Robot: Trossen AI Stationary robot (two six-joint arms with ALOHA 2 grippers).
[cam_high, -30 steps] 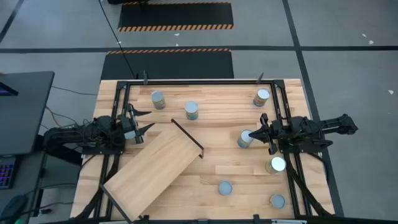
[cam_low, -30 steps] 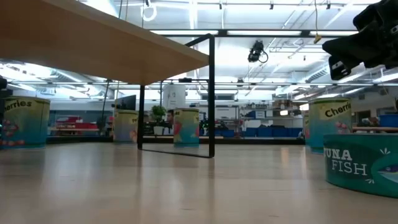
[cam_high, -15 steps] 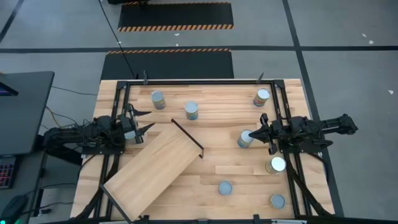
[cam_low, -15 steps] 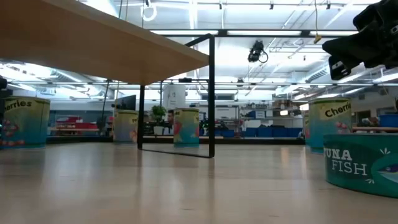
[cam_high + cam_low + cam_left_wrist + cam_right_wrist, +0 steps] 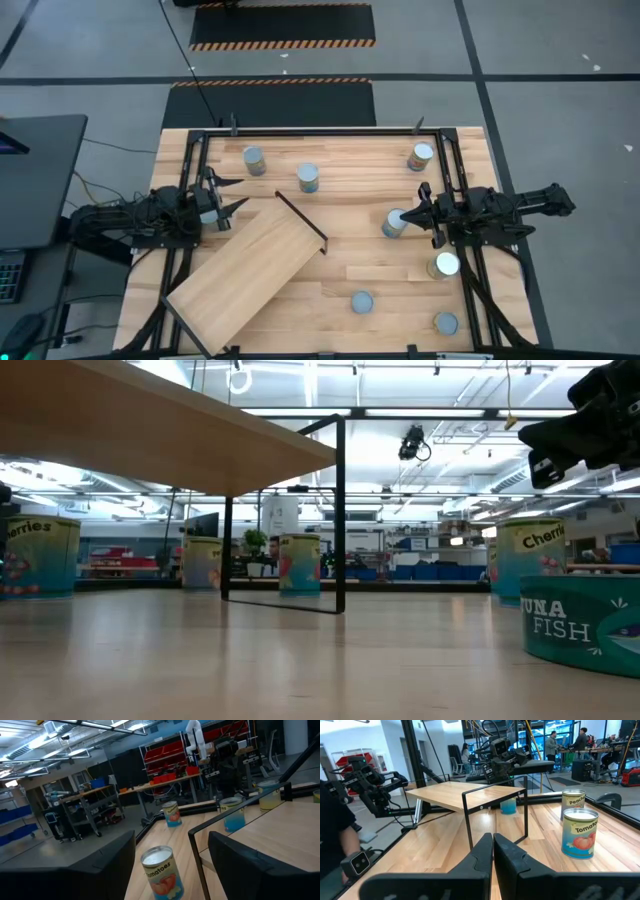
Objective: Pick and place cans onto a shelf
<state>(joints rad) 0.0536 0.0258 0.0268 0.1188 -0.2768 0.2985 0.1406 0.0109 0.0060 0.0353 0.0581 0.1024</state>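
The shelf point(image 5: 250, 268), a light plywood board on thin black frame legs, stands slantwise on the table's left half; the low view point(image 5: 150, 430) shows its underside. Several cans stand upright on the tabletop: two at the far left point(image 5: 255, 160) point(image 5: 308, 178), one at the far right point(image 5: 421, 156), and others along the right and near side. My left gripper point(image 5: 228, 195) is open and empty beside the shelf's far corner, with a tomato can point(image 5: 161, 872) ahead of it. My right gripper point(image 5: 420, 205) is shut and empty next to a can point(image 5: 394, 223), apart from it.
A black metal frame point(image 5: 320, 130) runs around the table's edges. Cans stand at the right point(image 5: 444, 265) and near the front edge point(image 5: 361, 302) point(image 5: 446, 323). Bare tabletop lies between the shelf and the right-hand cans. People stand far off in the room point(image 5: 552, 742).
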